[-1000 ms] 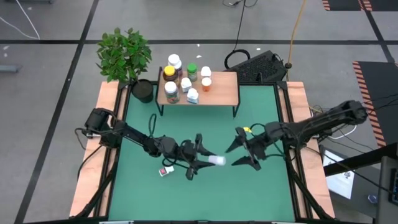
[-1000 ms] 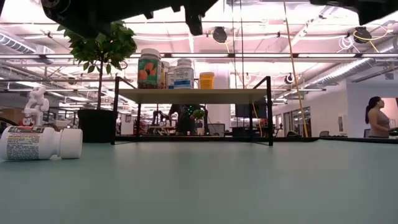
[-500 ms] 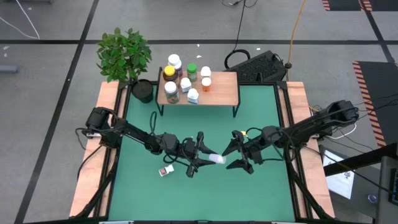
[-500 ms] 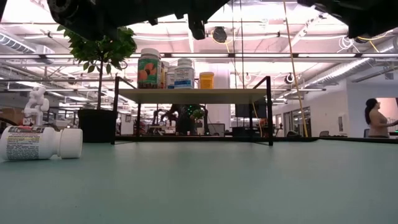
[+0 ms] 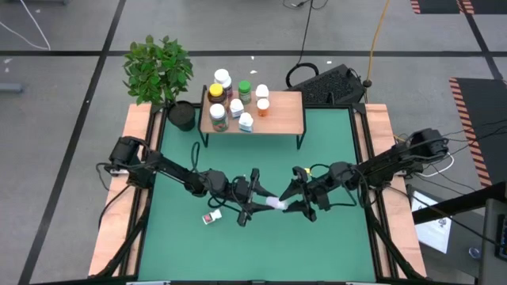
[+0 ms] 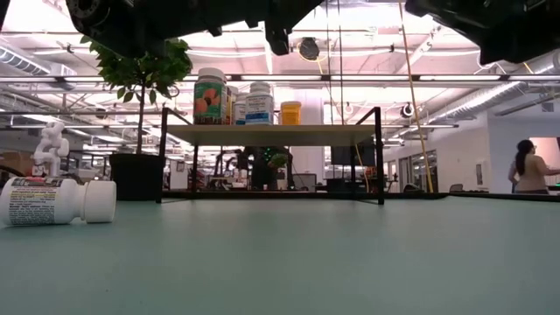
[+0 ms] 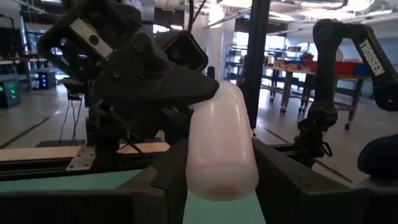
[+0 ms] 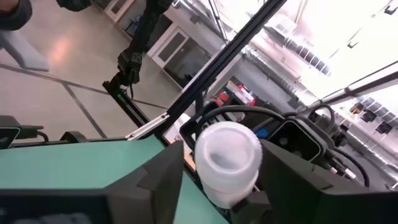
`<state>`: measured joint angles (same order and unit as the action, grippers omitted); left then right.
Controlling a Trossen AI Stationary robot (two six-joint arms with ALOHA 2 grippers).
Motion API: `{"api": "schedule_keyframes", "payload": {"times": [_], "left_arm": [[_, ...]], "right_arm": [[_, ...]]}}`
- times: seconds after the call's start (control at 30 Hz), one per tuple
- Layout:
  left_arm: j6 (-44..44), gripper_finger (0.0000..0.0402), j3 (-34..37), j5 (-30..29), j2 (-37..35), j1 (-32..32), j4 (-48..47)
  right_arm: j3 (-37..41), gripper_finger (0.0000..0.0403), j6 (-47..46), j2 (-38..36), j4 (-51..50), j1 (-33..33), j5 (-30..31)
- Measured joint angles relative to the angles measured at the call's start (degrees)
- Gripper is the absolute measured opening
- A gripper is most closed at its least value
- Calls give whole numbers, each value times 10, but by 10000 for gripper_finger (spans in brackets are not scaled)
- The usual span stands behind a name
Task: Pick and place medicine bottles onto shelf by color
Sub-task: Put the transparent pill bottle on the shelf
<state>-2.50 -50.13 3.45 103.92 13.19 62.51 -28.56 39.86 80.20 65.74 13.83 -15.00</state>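
A white medicine bottle [image 5: 274,203] hangs level above the middle of the green table, with my left gripper [image 5: 258,199] shut on its base end. My right gripper [image 5: 296,199] faces it from the table's right, open. Its fingers stand on either side of the bottle's white cap [image 8: 227,155]. The shelf [image 5: 281,115] stands at the table's far edge on thin black legs, and several bottles [image 5: 236,99] stand upright on its left two thirds. One more white-capped bottle [image 6: 57,201] lies on its side on the table, below my left arm. My left gripper pinches the bottle's body near its base [image 7: 219,177] between its two fingers. The fingers come level from the table's left and lie along the bottle. The bottle is lifted clear, about level, its cap end toward the right. My right gripper's fingers [image 8: 283,177] flank the cap; whether they touch it, I cannot tell.
A potted plant [image 5: 158,71] in a black pot [image 5: 181,115] stands left of the shelf. A black keyboard-like thing [image 5: 333,83] lies beyond the table's far right corner. Wooden rails [image 5: 380,158] run along both sides. The shelf's right third [image 5: 285,111] is bare wood.
My right gripper has come down and toward the table's left, up to the bottle's cap end. It has tipped and rolled a little, and its fingers have narrowed around the cap. The bottle has stayed where it was.
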Motion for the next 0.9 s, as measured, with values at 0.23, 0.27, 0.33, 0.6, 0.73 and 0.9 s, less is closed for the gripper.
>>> {"api": "schedule_keyframes", "payload": {"times": [0.23,0.27,0.33,0.6,0.73,0.9], "left_arm": [[7,150,0,4,0,0,-8],[6,150,0,4,0,0,-8],[-13,155,0,-2,0,1,-17],[36,254,0,-119,0,-3,-211],[-7,301,0,-195,0,-10,-332],[-96,333,0,-204,0,-19,-460]], "right_arm": [[-5,132,-1,4,1,0,0],[-7,129,-6,4,-1,0,1],[-15,128,-33,3,-14,0,14],[-114,142,-114,3,-262,-27,117],[-170,140,-139,4,-392,-55,123],[-254,143,-156,-2,-514,-98,155]]}}
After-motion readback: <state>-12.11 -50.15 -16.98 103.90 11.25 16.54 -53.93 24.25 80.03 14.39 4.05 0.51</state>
